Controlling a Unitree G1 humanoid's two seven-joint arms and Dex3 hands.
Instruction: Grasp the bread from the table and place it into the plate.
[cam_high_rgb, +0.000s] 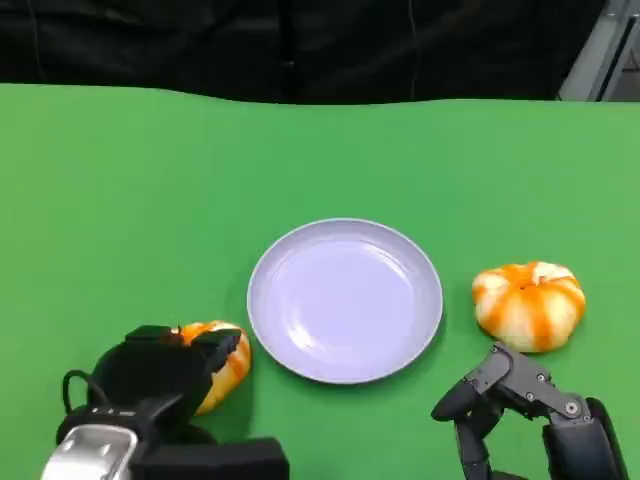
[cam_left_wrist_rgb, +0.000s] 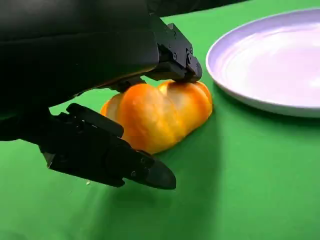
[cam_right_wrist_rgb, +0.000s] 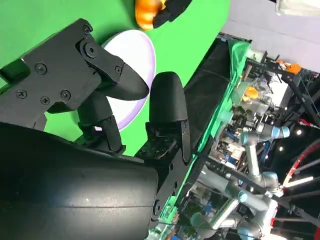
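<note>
A: Start at the near edge of the table (cam_high_rgb: 120, 170). Your left hand (cam_high_rgb: 165, 370) sits by the near left corner, over the orange-and-white bread roll (cam_high_rgb: 222, 362). In the left wrist view, fingers (cam_left_wrist_rgb: 170, 55) arch across the roll's (cam_left_wrist_rgb: 160, 115) top and the thumb lies low along its near side. The roll rests on the green cloth, not lifted. I read it as cradled between finger and thumb, with contact on top and the squeeze likely incomplete.

B: So is it held or not?

A: You cannot settle that from these views. The thumb tip looks just short of the crust. The bracketing pose makes sense: a soft, rounded roll wants opposing contact on its sides, and the cloth gives no lip to push against.

B: And your right hand?

A: The right hand (cam_high_rgb: 520, 405) is at the near right edge, empty, fingers partly bent and nearly together. It hangs just short of a second, pumpkin-shaped roll (cam_high_rgb: 528, 303) and does not touch it. The right wrist view agrees: its fingers (cam_right_wrist_rgb: 167, 105) close on nothing.

B: Target?

A: The lavender plate (cam_high_rgb: 345, 300) sits mid-table between the two rolls, its rim just beside the left roll, so you have a short carry. Expect to lift over the raised rim. Beyond it there is bare green cloth, then a black curtain (cam_high_rgb: 300, 45) at the far edge.
</note>
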